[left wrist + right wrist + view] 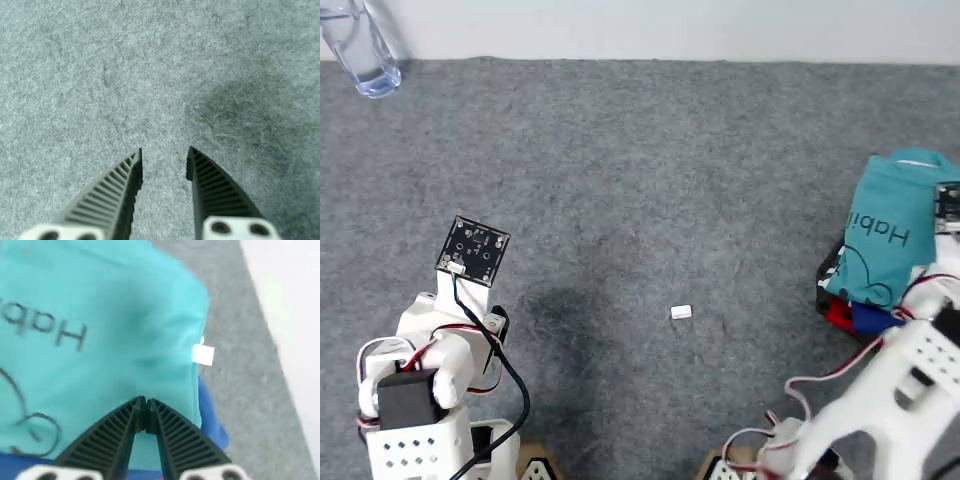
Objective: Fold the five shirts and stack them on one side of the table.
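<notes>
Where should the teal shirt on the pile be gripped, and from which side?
Probably its edge facing the table's middle, from above: the teal shirt lies flat atop the pile, and that edge is exposed, clear of the right arm.

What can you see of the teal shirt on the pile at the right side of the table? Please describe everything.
The teal shirt is soft cloth, folded, with dark lettering and a thin line drawing on its upper face. A small white tag sticks out at one edge. It lies on top of a pile, over a blue shirt and red cloth, at the right edge of the table. The right hand, its jaws closed, touches the shirt but pinches no cloth.
</notes>
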Controlling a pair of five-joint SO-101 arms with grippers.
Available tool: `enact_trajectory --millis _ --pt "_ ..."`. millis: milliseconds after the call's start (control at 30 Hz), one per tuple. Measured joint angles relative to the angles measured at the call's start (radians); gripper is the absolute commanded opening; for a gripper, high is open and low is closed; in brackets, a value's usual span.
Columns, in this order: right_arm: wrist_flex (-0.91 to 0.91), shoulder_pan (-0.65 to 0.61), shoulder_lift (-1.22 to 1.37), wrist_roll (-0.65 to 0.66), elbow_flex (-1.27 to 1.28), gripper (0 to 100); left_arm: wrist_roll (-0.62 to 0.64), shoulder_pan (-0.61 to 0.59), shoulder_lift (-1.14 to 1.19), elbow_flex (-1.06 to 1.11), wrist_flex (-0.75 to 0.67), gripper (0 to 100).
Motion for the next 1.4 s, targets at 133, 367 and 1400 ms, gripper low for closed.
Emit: enact_trajectory --millis 133,367,1400 --pt "-0.091 0.018 0.199 0.017 -0.017 0.8 0.000 0.000 0.000 0.000 0.000 14" --pt "-0.008 0.049 0.264 0.017 -0.107 0.9 0.000 0.000 0.000 0.000 0.000 14" --pt "0.783 -0.555 -0.652 -0.514 0.173 0.8 0.420 0.026 -0.270 -0.021 -0.086 9"
